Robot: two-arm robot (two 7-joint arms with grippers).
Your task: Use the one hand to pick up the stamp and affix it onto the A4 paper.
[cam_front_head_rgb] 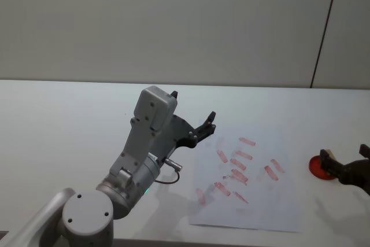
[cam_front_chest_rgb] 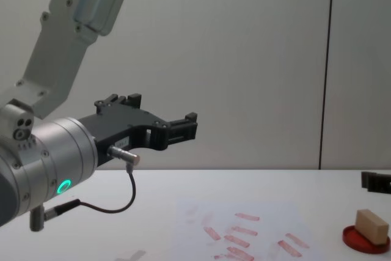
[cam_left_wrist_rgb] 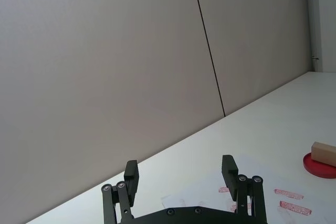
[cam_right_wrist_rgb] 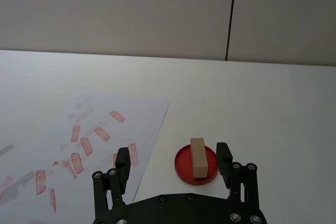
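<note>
The stamp (cam_right_wrist_rgb: 198,157), a small tan wooden block, lies on a round red ink pad (cam_right_wrist_rgb: 183,168) just right of the A4 paper (cam_right_wrist_rgb: 131,115), a white sheet with several pinkish-red prints. My right gripper (cam_right_wrist_rgb: 173,161) hovers open just short of the pad, and the stamp sits ahead of its fingers, untouched. In the head view the stamp (cam_front_head_rgb: 327,155) and right gripper (cam_front_head_rgb: 346,163) are at the far right, beside the paper (cam_front_head_rgb: 260,209). The chest view shows the stamp (cam_front_chest_rgb: 372,224) on the pad (cam_front_chest_rgb: 361,241). My left gripper (cam_front_head_rgb: 202,128) is raised, open and holding nothing, above the paper's left side.
The white table (cam_front_head_rgb: 69,125) stretches wide to the left and behind the paper. A plain grey wall (cam_front_head_rgb: 173,21) with a dark vertical seam stands behind it. My left arm's big grey body (cam_front_head_rgb: 144,148) rises over the near left of the table.
</note>
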